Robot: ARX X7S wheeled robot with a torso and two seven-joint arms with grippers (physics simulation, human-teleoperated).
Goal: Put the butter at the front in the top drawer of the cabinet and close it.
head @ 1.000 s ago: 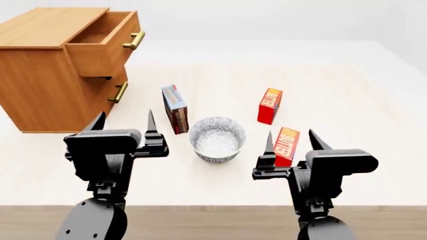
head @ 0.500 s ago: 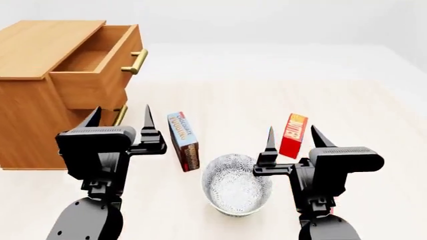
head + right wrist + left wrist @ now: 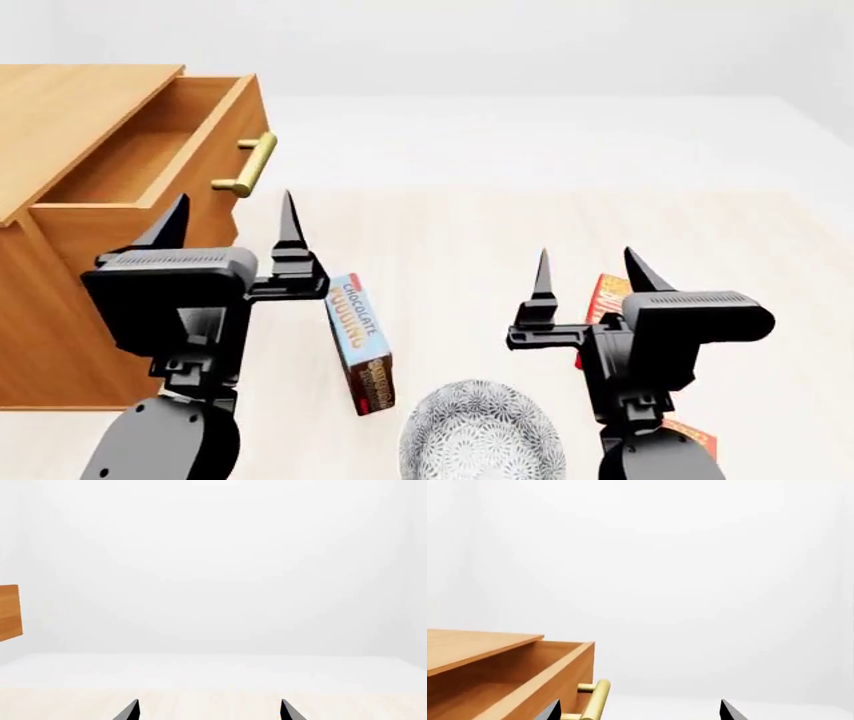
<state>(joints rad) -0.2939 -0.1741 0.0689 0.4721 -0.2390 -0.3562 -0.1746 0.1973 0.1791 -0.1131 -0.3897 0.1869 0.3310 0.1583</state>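
The cabinet (image 3: 67, 110) stands at the left with its top drawer (image 3: 147, 165) pulled open, brass handle (image 3: 251, 165) facing me. My left gripper (image 3: 230, 215) is open and empty, raised in front of the drawer; the left wrist view shows the drawer (image 3: 527, 680) and handle (image 3: 594, 700) close by its fingers (image 3: 554, 711). My right gripper (image 3: 587, 270) is open and empty too. The butter at the front (image 3: 687, 437) shows only as a red sliver beside the right arm. A second butter carton (image 3: 607, 295) stands partly hidden behind the right gripper.
A blue chocolate pudding box (image 3: 360, 340) stands between the arms. A patterned bowl (image 3: 481, 435) sits at the bottom middle, just ahead of me. Pale tabletop (image 3: 454, 230) stretches beyond. The right wrist view catches only a cabinet edge (image 3: 10, 612).
The head view has moved closer: cabinet, box, bowl and cartons have slid down and grown. The front butter has dropped almost out of sight behind the right arm. Both grippers stay open.
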